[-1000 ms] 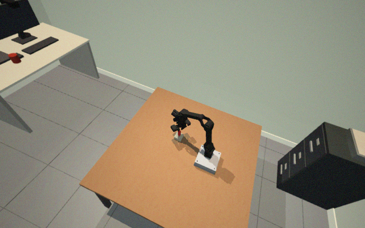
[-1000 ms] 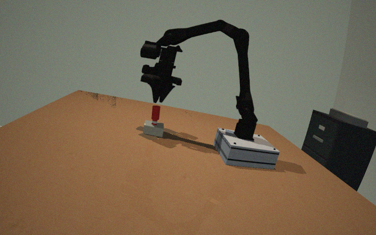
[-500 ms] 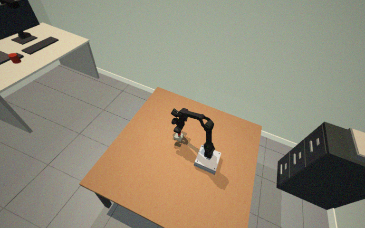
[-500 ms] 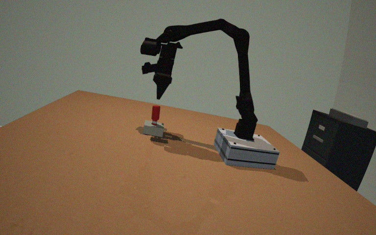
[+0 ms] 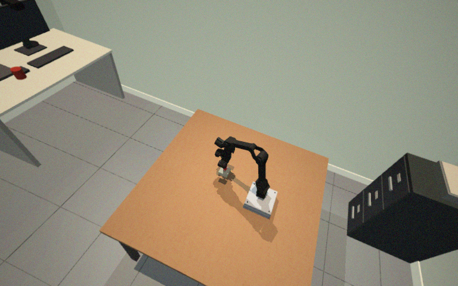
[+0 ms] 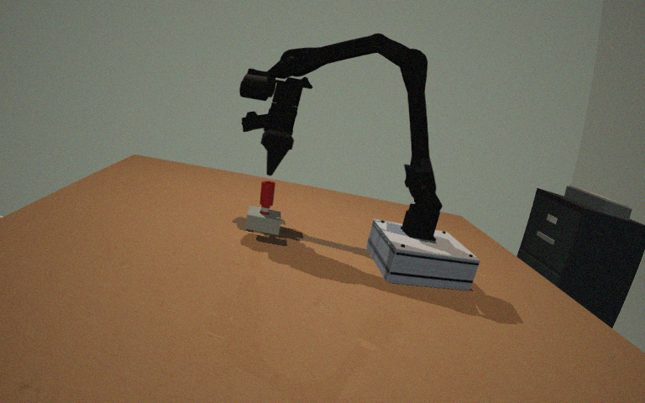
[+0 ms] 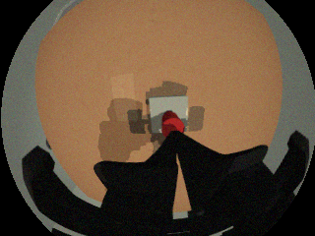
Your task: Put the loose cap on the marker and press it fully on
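The gripper [image 6: 273,170] is seen above the cap [image 6: 266,193], apart from it, with a gap visible in the exterior view. The jaws are fully closed, tips met in one point, nothing held between them. The gripper is pointed down, tilted slightly off vertical.

The red cap is seated on the marker [image 6: 264,211], which is stood upright in the grey holder [image 6: 262,222]. Only a short light-and-red stub of marker is shown between cap and holder. Whether the cap is fully clicked on cannot be told.

The holder is placed on the table [image 6: 142,285], well apart from the arm's base [image 6: 456,265], on the side away from the cabinet [image 6: 584,247].

In the wrist view the cap [image 7: 172,122] is seen just past the closed fingertips, with the holder [image 7: 159,108] around it. In the top view the cap [image 5: 224,167] is mostly hidden under the gripper [image 5: 223,164]; the holder [image 5: 223,173] is seen just below it.

A desk [image 5: 50,80] is stood in the far corner.
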### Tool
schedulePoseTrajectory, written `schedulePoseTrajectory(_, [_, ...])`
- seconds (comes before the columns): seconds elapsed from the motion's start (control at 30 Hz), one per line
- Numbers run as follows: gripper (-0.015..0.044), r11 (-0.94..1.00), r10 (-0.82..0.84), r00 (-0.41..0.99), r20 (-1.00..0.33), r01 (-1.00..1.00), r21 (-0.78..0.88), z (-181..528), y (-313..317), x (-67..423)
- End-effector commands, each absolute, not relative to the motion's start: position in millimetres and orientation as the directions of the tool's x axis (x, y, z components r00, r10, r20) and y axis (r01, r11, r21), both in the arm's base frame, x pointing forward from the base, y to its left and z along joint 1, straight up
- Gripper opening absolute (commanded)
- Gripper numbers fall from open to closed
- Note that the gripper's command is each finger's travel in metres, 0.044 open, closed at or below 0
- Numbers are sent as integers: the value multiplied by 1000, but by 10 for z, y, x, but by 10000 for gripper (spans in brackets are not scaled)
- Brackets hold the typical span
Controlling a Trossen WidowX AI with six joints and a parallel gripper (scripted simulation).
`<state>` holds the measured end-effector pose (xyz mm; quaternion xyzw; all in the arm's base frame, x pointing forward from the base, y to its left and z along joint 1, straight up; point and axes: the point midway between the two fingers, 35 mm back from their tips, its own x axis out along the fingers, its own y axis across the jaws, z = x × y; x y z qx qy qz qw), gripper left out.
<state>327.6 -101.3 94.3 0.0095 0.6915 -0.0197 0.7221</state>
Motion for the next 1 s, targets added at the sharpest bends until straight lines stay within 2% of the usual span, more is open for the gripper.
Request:
schedulePoseTrajectory(0.0, [0,999,-17,34,-999,37,-15,868,-1016,3265])
schedulePoseTrajectory(0.7, [0,999,-16,46,-999,41,-14,771,-1016,3286])
schedulePoseTrajectory(0.97, [0,999,-16,45,-999,41,-14,1623,-1002,3258])
